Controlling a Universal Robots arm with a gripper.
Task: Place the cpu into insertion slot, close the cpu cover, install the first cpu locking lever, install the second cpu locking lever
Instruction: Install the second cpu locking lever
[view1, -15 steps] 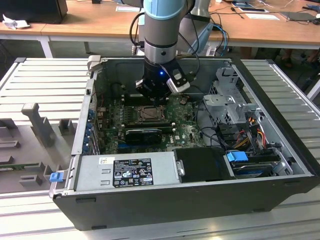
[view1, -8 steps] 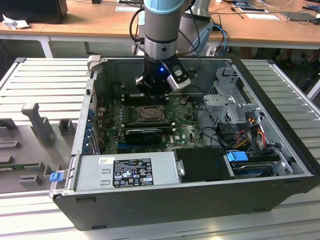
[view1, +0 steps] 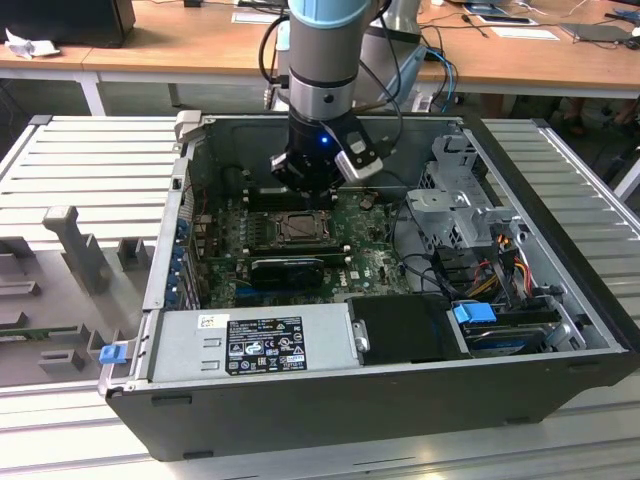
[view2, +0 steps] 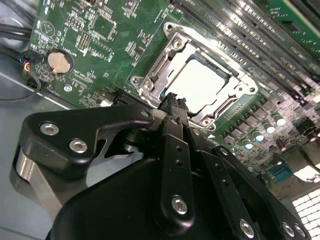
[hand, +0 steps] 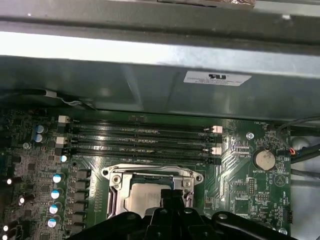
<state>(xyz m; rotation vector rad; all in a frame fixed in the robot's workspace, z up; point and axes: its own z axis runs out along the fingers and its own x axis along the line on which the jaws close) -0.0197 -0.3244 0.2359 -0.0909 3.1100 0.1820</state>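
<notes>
The cpu (view2: 200, 84) lies in the insertion slot (view1: 300, 228) on the green board, its pale metallic face up. The silver cpu cover (view2: 159, 62) lies flat around it, and the chip shows through its window. In the first wrist view the cpu (hand: 141, 198) and the cover frame (hand: 150, 171) sit just beyond the fingertips. My gripper (view2: 172, 101) hangs just above the socket's near edge, its black fingers pressed together with nothing between them. In the exterior view the gripper (view1: 303, 192) is directly over the slot inside the open case.
Long black memory slots (hand: 140, 137) run beside the socket, toward the case wall. A coin battery (view2: 59, 62) sits on the board. A long black card (view1: 288, 268), the power supply (view1: 250, 340), a drive cage (view1: 450, 200) and cables (view1: 495, 270) crowd the case.
</notes>
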